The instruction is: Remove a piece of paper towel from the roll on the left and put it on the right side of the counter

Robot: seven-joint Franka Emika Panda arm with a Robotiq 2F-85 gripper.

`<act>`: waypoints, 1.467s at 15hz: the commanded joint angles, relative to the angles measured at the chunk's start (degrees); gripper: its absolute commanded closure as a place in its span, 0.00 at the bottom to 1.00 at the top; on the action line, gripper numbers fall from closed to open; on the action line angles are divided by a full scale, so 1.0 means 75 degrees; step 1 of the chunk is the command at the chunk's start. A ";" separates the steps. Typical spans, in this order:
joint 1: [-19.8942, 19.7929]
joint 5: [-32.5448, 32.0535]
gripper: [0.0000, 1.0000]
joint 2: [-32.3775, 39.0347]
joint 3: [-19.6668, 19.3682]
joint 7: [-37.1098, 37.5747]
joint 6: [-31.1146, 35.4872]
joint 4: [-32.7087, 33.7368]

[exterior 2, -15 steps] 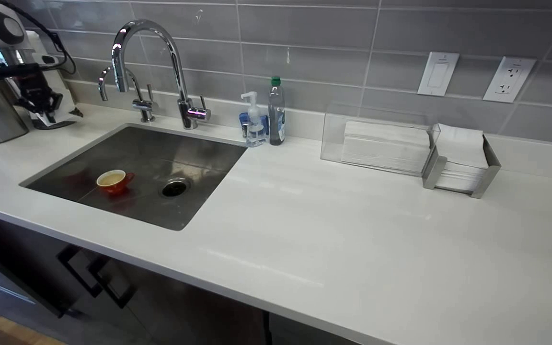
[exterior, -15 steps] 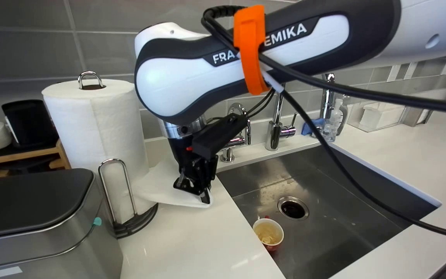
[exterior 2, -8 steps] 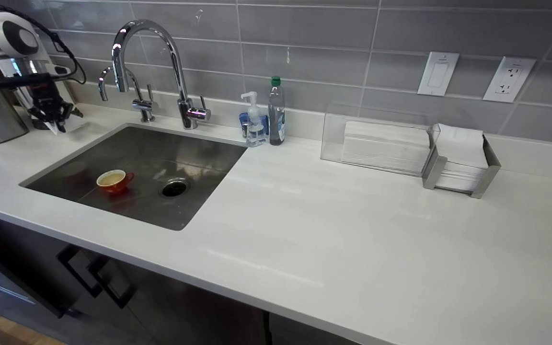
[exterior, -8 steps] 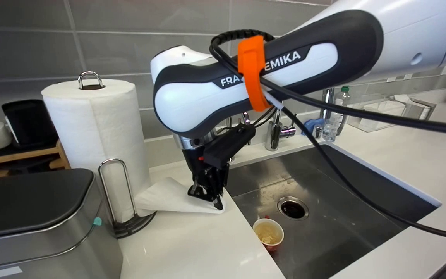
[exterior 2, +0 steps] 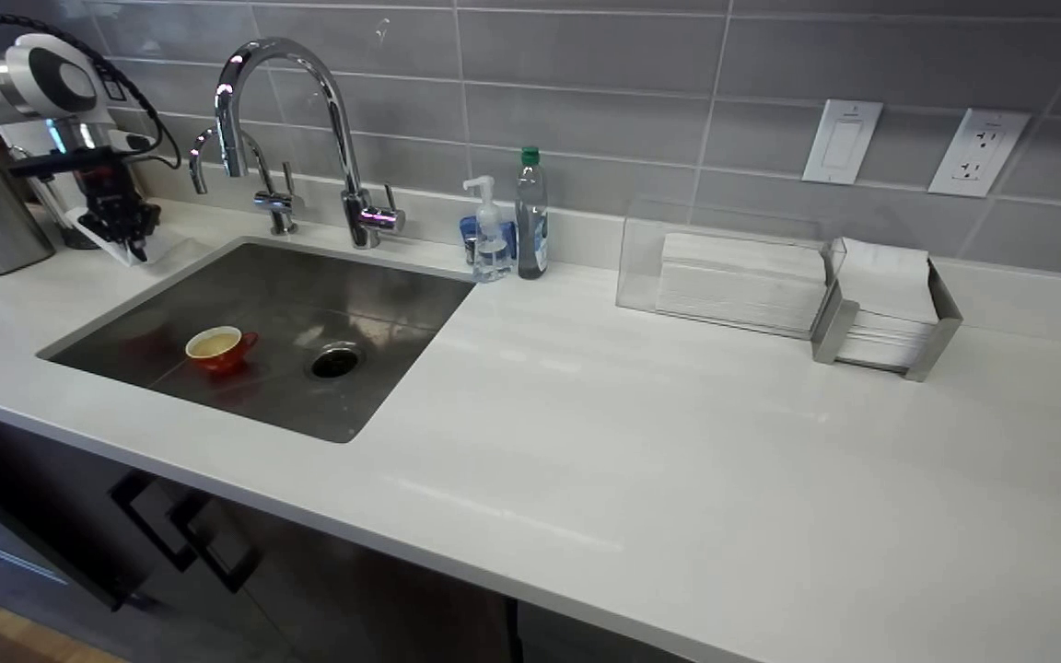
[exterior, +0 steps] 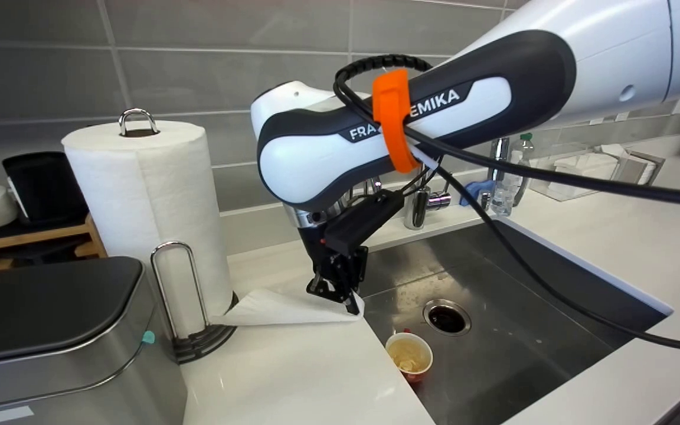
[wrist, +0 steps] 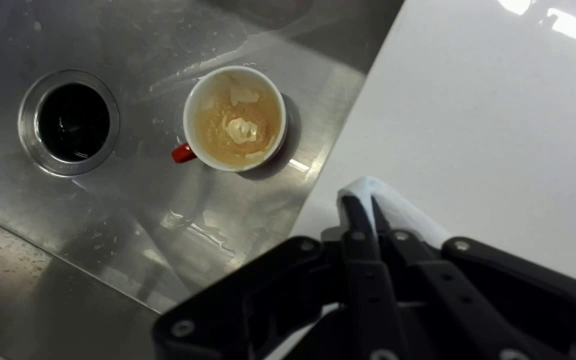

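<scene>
The arm [exterior: 490, 99] slopes down, its claw [wrist: 366, 206] pinched.

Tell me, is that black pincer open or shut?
The pincer is shut on the paper towel: in the wrist view its fingertips nearly meet, with white paper pinched between them.

We see a kitchen;
in an exterior view, a counter [exterior 2: 641, 442] with a sink [exterior 2: 282, 318] at left; a tap [exterior 2: 336, 115], upper left; cabinets [exterior 2: 346, 571], lower left.

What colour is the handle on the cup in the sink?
It's red. The handle shows best in the wrist view.
</scene>
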 commanded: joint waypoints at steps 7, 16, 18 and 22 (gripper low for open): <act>-0.0174 0.0426 1.00 -0.2056 0.0038 0.0618 0.0205 -0.1993; -0.0478 0.0777 1.00 -0.4674 0.0130 0.1885 0.1293 -0.4920; -0.0610 0.0694 1.00 -0.5299 0.0136 0.2207 0.1540 -0.5609; -0.1006 0.0631 1.00 -0.6624 0.0297 0.2123 0.2217 -0.6980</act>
